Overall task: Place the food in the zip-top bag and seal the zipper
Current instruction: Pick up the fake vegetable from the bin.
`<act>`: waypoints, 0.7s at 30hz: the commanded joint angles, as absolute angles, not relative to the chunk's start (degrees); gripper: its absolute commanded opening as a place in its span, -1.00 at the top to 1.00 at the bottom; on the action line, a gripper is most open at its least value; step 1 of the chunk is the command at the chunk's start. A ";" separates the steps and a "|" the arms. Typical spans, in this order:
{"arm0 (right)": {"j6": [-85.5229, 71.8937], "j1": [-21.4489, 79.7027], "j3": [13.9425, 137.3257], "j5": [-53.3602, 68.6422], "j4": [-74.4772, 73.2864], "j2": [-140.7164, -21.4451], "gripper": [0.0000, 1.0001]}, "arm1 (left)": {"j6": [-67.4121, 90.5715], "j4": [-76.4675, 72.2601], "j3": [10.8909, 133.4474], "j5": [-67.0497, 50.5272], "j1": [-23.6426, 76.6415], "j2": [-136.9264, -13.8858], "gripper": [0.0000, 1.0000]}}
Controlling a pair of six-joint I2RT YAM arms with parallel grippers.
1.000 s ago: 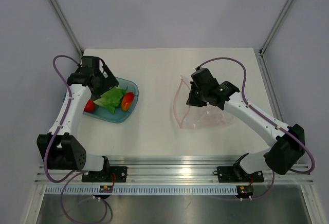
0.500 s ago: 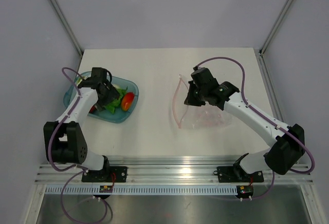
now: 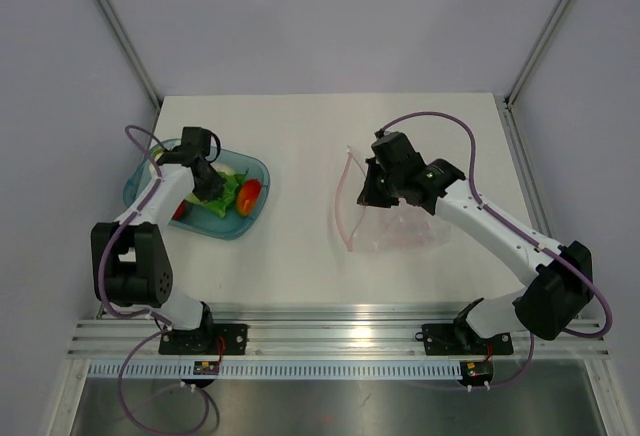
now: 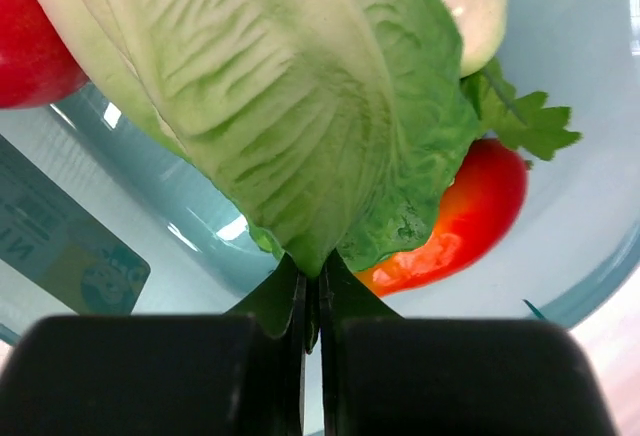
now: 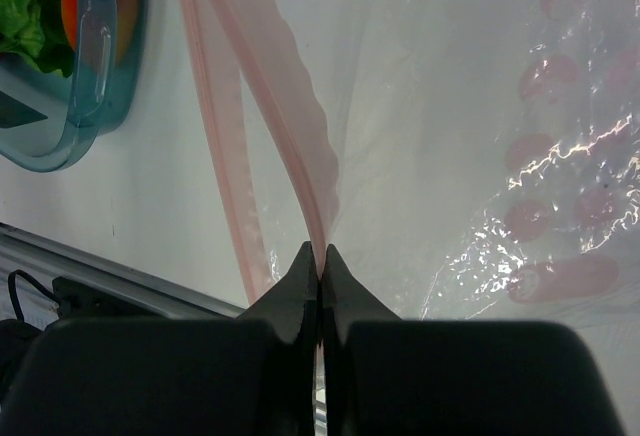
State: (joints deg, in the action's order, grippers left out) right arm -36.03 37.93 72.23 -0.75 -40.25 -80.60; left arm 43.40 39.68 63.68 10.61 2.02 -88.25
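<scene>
The food lies in a teal bowl (image 3: 252, 218) at the left: a green lettuce leaf (image 4: 290, 106), a red-orange tomato (image 4: 470, 216), a second red piece (image 4: 30, 46) and a cream piece (image 4: 470, 1). My left gripper (image 4: 313, 281) is shut on the lettuce leaf's lower tip inside the bowl. The clear zip-top bag (image 3: 395, 226) lies right of centre with its mouth facing left. My right gripper (image 5: 320, 254) is shut on the upper strip of the pink zipper (image 5: 290, 136), holding the mouth open above the lower strip (image 5: 215, 146).
The teal bowl's rim (image 5: 85, 106) shows at the top left of the right wrist view. A label (image 4: 60, 246) is visible through the bowl floor. A metal rail (image 3: 340, 331) runs along the table's near edge; frame posts stand at the back corners.
My left gripper has dropped into the bowl and closed from open onto the lettuce leaf. The right gripper and bag have hardly moved.
</scene>
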 commanded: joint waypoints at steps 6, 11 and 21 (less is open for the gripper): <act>-36.56 38.50 71.46 -0.53 -38.94 -79.28 1.00 | 41.66 41.22 69.26 10.37 2.20 -75.51 1.00; -36.83 38.50 71.72 -0.44 -38.76 -79.45 1.00 | 39.99 42.27 73.38 6.69 2.20 -71.81 1.00; -34.81 38.50 74.26 -1.40 -39.99 -80.15 1.00 | 27.87 36.39 73.48 -20.98 3.51 -67.25 1.00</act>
State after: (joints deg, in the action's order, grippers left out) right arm -36.10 37.95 71.59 -0.80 -40.32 -80.60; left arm 33.12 41.98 73.12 -8.10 2.74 -71.11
